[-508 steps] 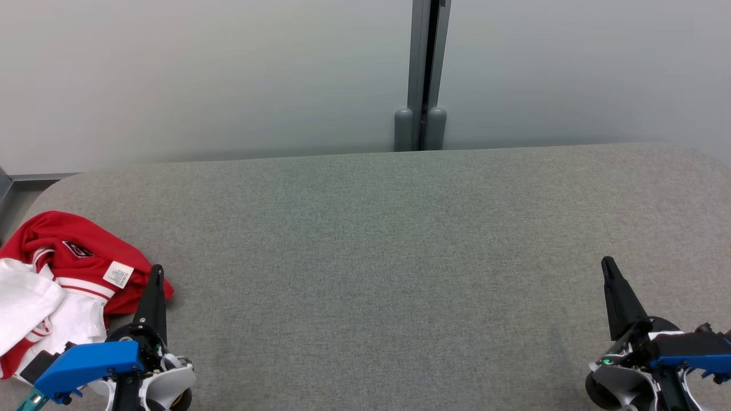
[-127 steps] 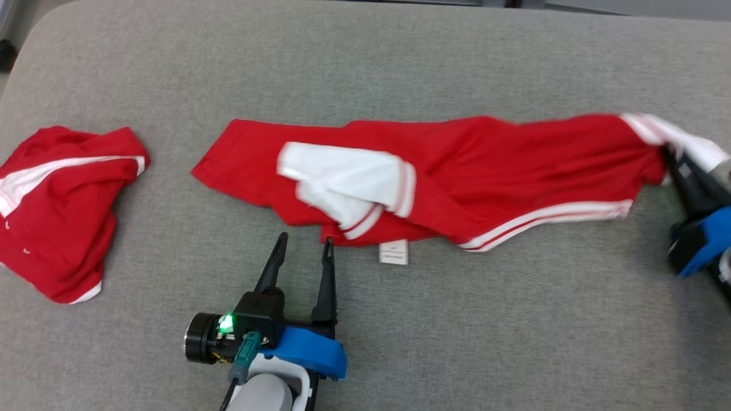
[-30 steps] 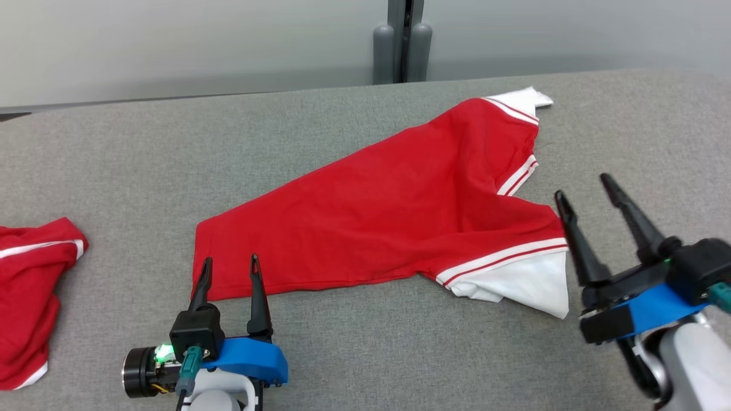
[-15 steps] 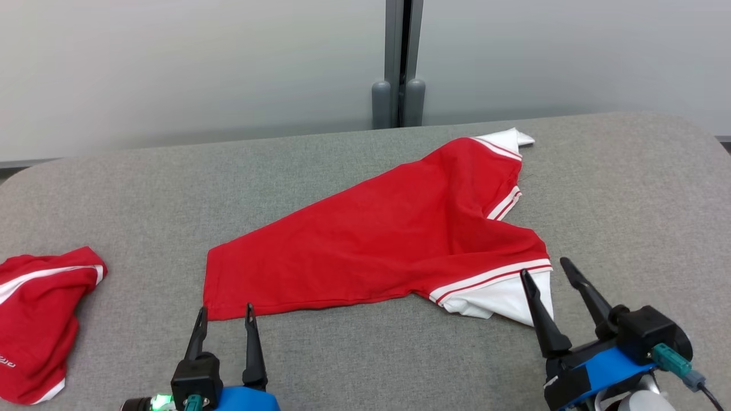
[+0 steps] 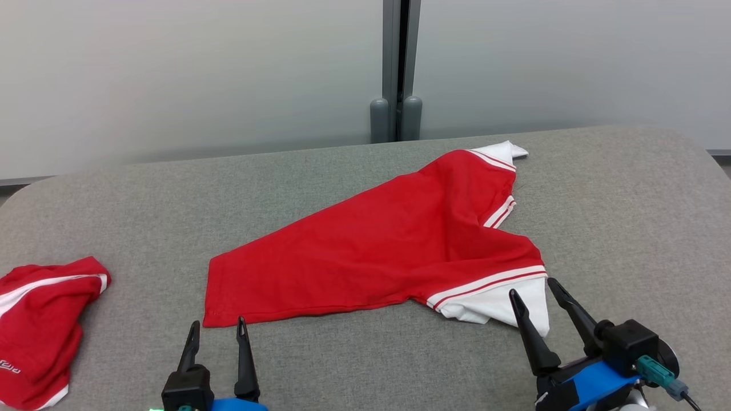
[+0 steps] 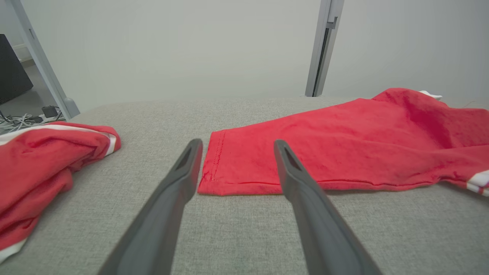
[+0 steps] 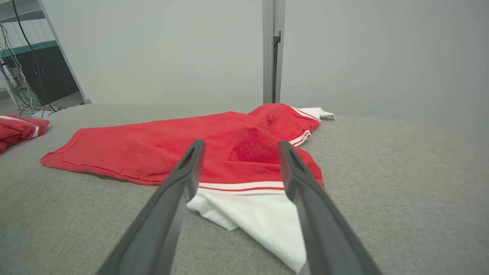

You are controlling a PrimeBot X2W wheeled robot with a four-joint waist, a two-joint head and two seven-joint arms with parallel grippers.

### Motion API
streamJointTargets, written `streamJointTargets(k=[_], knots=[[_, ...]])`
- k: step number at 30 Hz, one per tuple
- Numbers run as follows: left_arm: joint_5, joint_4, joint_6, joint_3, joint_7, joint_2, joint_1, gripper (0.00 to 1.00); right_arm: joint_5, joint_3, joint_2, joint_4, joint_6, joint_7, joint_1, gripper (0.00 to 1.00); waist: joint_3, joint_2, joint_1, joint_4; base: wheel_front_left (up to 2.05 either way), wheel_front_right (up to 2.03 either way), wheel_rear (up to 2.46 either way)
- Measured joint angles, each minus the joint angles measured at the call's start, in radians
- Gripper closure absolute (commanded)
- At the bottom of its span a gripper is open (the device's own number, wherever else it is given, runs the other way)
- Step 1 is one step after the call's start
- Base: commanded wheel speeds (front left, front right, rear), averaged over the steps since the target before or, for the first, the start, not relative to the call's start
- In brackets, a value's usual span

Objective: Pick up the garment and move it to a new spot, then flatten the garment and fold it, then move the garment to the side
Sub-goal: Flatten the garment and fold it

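Note:
A red garment [image 5: 388,245] with white, striped sleeves lies spread on the grey table [image 5: 628,200], running from near left to far right; it also shows in the left wrist view [image 6: 344,149] and the right wrist view [image 7: 172,149]. My left gripper [image 5: 218,330] stands open just short of the garment's near left hem corner [image 6: 208,187], touching nothing. My right gripper [image 5: 534,288] is open beside the near white sleeve [image 7: 259,217], with the sleeve between and below its fingers, apart from it.
A second red and white garment [image 5: 40,319] lies bunched at the table's left edge, also in the left wrist view [image 6: 42,152]. A pale wall with a grey post [image 5: 397,68] stands behind the table. Cables and a dark cabinet [image 7: 46,76] are off to the left.
The head camera has tilted up, so the whole picture shifted down. Both grippers have drawn back toward the near edge and stay open; the garment lies as it did.

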Motion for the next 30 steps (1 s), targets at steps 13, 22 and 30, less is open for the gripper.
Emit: streamJointTargets(k=[13,22,30], knots=[[-0.08,0.085,0.028,0.017,0.0,0.0,-0.091,0.0,0.032,0.028,-0.026,-0.038,0.0,0.0,-0.05,0.0,0.123,0.0,0.0003,-0.03,0.0,0.0,0.0],[-0.159,0.191,0.096,0.086,0.0,0.0,-0.216,0.0,0.062,0.054,-0.05,-0.062,0.0,0.0,-0.113,0.0,0.248,0.0,0.0003,-0.05,0.0,0.0,0.0],[-0.184,0.234,0.105,0.098,-0.009,0.0,-0.246,0.0,0.072,0.044,-0.062,-0.063,0.0,0.0,-0.122,0.0,0.281,0.0,0.0001,-0.056,0.0,0.0,0.0]])
